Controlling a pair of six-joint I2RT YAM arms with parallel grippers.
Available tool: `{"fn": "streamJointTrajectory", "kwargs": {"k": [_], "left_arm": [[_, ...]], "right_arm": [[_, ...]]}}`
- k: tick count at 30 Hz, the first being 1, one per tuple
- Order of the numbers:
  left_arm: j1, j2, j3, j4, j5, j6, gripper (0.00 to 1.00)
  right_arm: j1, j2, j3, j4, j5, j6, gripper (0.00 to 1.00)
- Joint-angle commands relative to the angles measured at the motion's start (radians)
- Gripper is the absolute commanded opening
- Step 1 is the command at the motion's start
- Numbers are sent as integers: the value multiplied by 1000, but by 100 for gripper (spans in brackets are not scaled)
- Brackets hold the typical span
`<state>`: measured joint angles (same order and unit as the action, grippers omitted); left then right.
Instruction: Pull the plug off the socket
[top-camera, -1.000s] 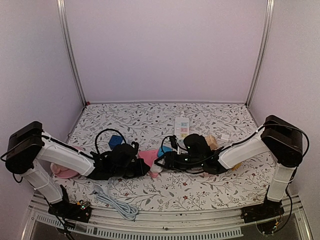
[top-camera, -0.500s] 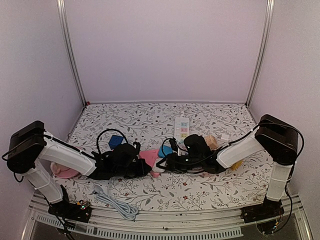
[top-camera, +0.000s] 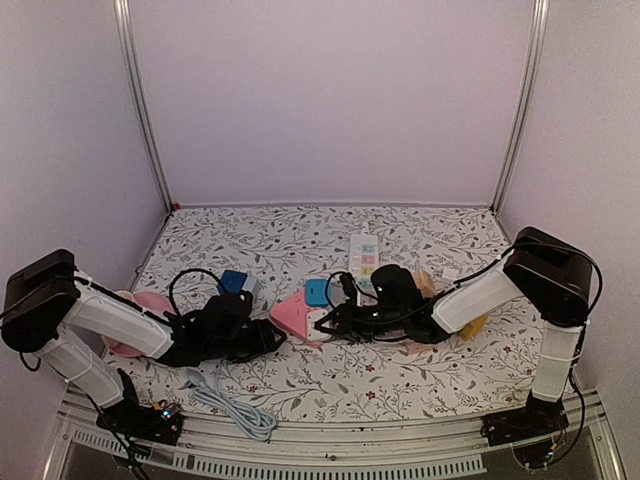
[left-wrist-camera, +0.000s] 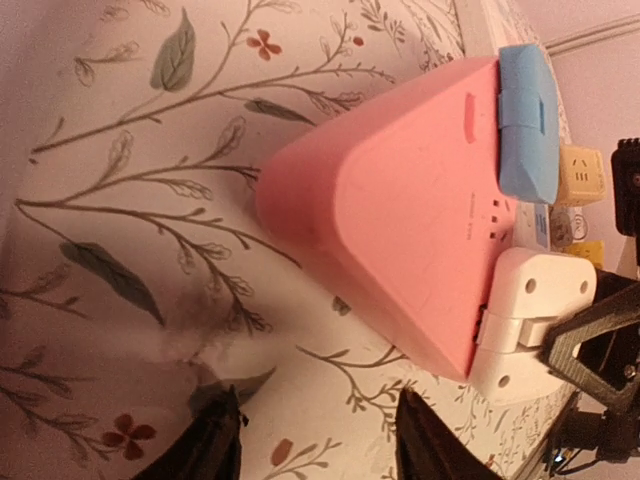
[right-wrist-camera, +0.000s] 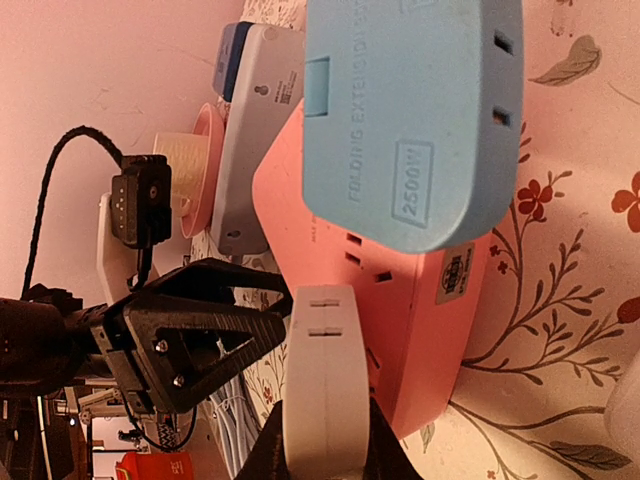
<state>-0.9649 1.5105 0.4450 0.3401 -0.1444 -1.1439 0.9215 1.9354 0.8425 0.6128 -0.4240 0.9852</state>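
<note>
Top external view first: shows a pink socket block (top-camera: 295, 312) lying on the floral table (top-camera: 400, 385) between the two arms, with a blue folding socket (top-camera: 318, 292) at its far edge and a white plug (top-camera: 318, 323) against its near right side. Finds the right gripper (top-camera: 333, 322) clenched on that plug. Confirmed from the right wrist, with fingers (right-wrist-camera: 262, 455) pinching the plug's white body from either side. Cannot tell whether the pins are seated, only that plug and pink face touch. Puts the left gripper (top-camera: 264, 338) just left of the block, released, prongs spread wide, apart from the pink casing, gripping nothing. Elsewhere: a blue block (top-camera: 233, 281) and a pink bowl (top-camera: 140, 305) at left, a white strip with coloured patches (top-camera: 364, 252) farther back, a coiled white cable (top-camera: 235, 405) at the near edge.
</note>
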Motion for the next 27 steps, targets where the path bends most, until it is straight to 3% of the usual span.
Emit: {"fn": "streamJointTrajectory", "kwargs": {"k": [1,5,12,27], "left_arm": [[69,-19,-56,162,3,-19,63],[112,32,-65,297,67,-16,69],[123,171,-49,495,138,-86,69],[125,249,2,665,194,-109,50]], "right_arm": [[-8,24,-11,66,-23,7,10],[-13,29,-16,94,-48,23,9],[-44,25,-45,185,-117,79,9],[-49,51,-41,233,-175,105,9]]}}
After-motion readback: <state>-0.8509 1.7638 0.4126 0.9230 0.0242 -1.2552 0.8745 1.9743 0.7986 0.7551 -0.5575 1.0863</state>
